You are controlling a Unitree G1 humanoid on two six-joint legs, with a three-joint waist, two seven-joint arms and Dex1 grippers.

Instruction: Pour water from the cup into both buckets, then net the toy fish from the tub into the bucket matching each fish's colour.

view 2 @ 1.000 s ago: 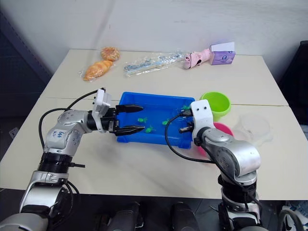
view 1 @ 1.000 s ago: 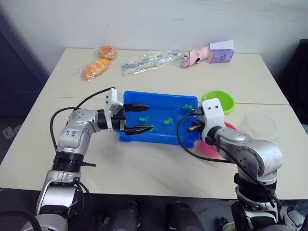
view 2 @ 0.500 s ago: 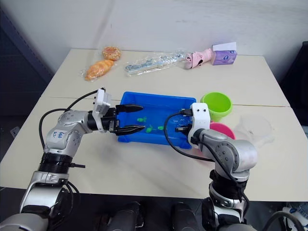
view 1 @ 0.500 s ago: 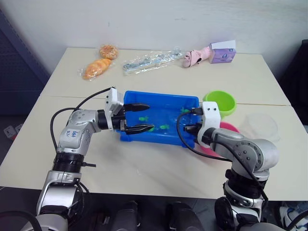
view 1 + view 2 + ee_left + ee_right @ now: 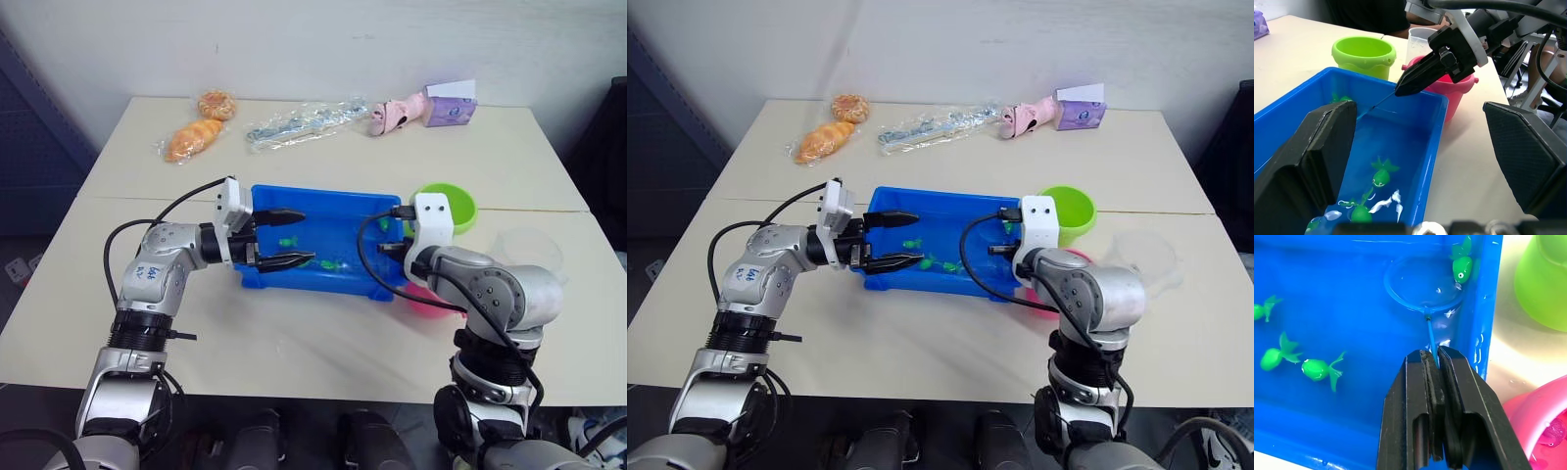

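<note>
Your bench (image 5: pixel 294 333) carries the blue tub (image 5: pixel 323 279) at its middle, water inside. Green bucket (image 5: pixel 446 204) stands just beside the tub's far right corner; pink bucket (image 5: pixel 1452 95) sits near the tub's right end, a pink fish (image 5: pixel 1552 431) in it. Clear cup (image 5: pixel 1146 257) lies beyond the pink bucket, away from the tub. Your right claw (image 5: pixel 1436 357) is pressed together, pinching the net (image 5: pixel 1420 289) by its handle, hoop inside the tub beside a green fish (image 5: pixel 1462 265). Your left claw (image 5: pixel 284 238) is spread over the tub's left end. More green fish (image 5: pixel 1317 369) float mid-tub.
</note>
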